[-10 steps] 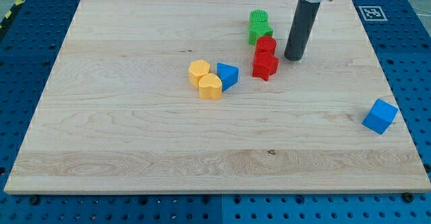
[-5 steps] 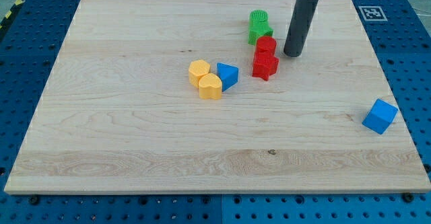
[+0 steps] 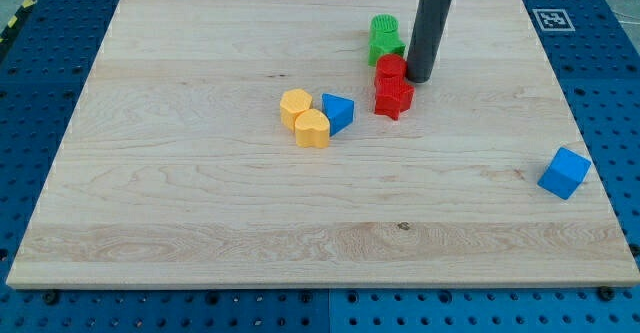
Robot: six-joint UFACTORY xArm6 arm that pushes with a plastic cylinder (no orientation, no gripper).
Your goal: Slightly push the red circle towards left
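Camera view: the red circular block (image 3: 392, 69) sits on the pale wooden counter (image 3: 200, 203) toward the view's top, between a green block (image 3: 384, 40) and a red star-shaped block (image 3: 394, 98). My tip (image 3: 418, 79), a bare dark rod tool with nothing to clench or release, stands just at the circle's right edge.

The red circle (image 3: 391, 68) is a small, short cylinder of bright red, standing flat on its round face on the wooden surface (image 3: 200, 193), in the upper right-of-centre part of the view. It sits upright, not tipped. My tip (image 3: 418, 79) rests at its right edge, touching it or very nearly so (the gap, if any, is too fine to make out). Its lower edge meets a red star-like block (image 3: 394, 98).
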